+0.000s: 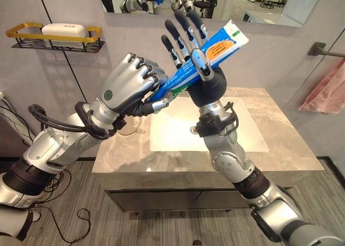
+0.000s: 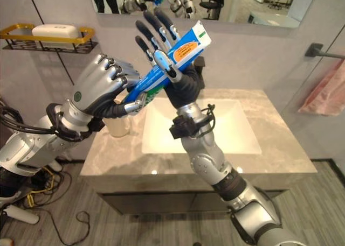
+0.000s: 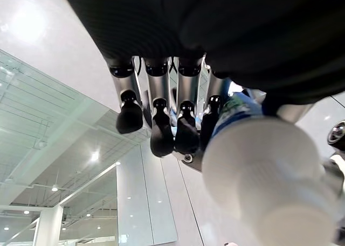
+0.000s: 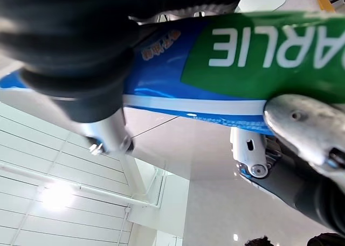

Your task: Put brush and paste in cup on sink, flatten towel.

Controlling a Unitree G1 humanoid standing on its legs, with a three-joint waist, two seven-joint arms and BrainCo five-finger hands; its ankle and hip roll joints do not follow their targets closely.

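Both hands are at the paste (image 1: pixel 207 55) up above the sink (image 1: pixel 178 130): left hand (image 1: pixel 129 84) curled round its cap end, right hand (image 1: pixel 202 76) closing on the middle, fingers straight; cup (image 2: pixel 118 126) on the table (image 1: pixel 280 154)

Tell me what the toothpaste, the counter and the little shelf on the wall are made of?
The toothpaste tube looks like soft glossy plastic: it shines, and its white cap looks smooth and matte. The counter seems polished stone, maybe marble, with pale veins and small light reflections. The shelf looks like thin metal rails, gold on top and dark below. The exact materials are guesses from looks.
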